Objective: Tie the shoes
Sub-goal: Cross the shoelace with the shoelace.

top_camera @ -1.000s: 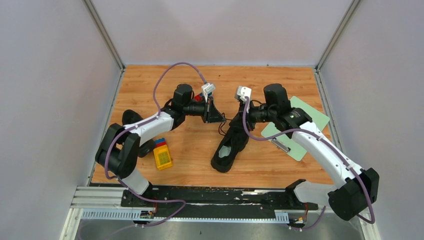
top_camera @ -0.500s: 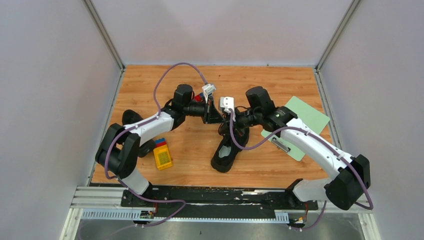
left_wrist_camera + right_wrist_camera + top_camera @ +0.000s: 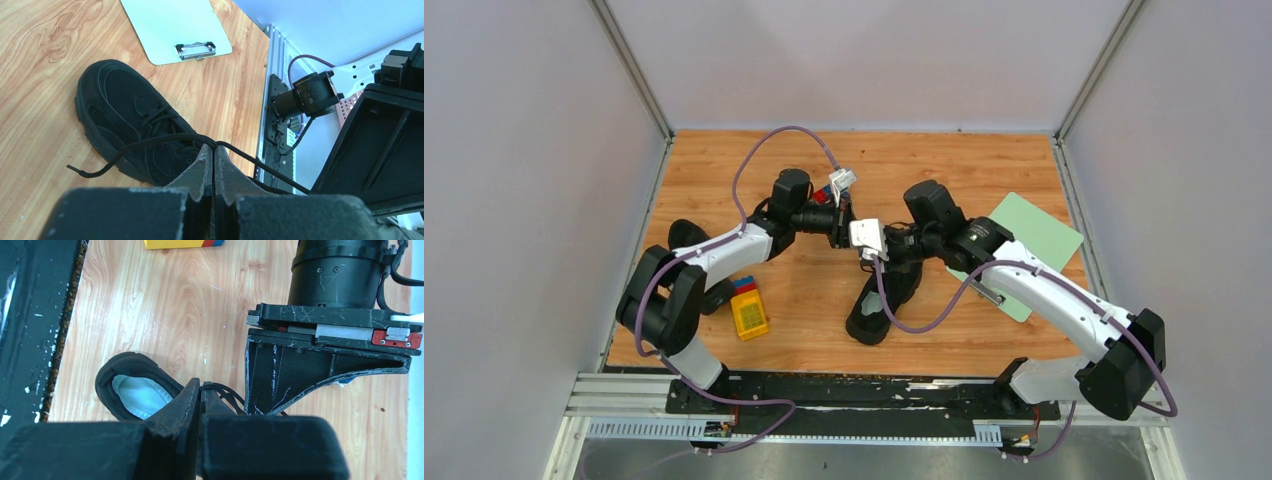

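One black shoe lies mid-table, heel with its pale insole toward the arms. In the left wrist view the shoe is below my left gripper, which is shut on a thin black lace; the lace runs over its tips, with a loose free end on the left. My right gripper is shut on lace strands well above the shoe's toe end, close beside the left gripper's body. The two grippers meet over the shoe's toe end. A second black shoe lies at the left, mostly hidden behind the left arm.
A pale green clipboard lies to the right of the shoe under the right arm. A yellow block with red and blue edges sits at the front left. The black mounting rail runs along the near edge.
The right arm has swung left across the shoe, carrying its lace up against the left gripper. The left arm has held still with its lace.
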Controlling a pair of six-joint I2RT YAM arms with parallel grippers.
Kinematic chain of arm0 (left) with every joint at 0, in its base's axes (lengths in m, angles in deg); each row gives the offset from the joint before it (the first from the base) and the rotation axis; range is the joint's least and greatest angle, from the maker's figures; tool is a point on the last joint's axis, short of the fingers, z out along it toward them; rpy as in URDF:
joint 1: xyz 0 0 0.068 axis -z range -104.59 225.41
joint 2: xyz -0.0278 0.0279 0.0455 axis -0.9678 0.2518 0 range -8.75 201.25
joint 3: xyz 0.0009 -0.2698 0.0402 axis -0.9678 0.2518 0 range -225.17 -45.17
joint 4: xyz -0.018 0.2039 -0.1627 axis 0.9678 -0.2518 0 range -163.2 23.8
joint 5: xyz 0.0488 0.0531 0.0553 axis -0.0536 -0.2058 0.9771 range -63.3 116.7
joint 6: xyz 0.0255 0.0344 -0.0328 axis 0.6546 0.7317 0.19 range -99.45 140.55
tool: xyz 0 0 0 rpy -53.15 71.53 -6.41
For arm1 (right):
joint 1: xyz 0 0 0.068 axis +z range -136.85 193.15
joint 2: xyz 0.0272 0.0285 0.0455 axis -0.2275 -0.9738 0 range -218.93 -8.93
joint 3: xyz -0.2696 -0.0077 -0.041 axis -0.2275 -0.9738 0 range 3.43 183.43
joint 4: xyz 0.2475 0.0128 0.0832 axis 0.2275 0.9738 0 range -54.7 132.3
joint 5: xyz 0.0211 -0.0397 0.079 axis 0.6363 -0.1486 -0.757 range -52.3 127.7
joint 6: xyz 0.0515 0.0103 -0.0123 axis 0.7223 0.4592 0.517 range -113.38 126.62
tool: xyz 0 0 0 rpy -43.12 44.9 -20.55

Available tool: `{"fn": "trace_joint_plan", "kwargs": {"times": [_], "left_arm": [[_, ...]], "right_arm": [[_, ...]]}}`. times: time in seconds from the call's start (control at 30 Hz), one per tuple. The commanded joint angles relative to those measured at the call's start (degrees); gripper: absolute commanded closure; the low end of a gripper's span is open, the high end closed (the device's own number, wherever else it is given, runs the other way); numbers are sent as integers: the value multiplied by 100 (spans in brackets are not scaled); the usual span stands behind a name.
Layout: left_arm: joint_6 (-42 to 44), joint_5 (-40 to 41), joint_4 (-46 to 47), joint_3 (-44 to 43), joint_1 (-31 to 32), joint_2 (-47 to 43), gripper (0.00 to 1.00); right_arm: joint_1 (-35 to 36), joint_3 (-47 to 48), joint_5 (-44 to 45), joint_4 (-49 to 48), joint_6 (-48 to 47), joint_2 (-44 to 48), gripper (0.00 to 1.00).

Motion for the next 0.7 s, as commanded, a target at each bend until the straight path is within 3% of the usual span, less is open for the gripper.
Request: {"fn": "trace_joint_plan", "kwargs": {"times": [0.0, 0.67], "left_arm": [[68, 203, 68, -181, -29, 39, 100], [61, 212, 61, -178, -31, 20, 100]], "right_arm": [[235, -34, -59, -79, -576, 378, 100], [611, -618, 432, -4, -1581, 637, 100]]}}
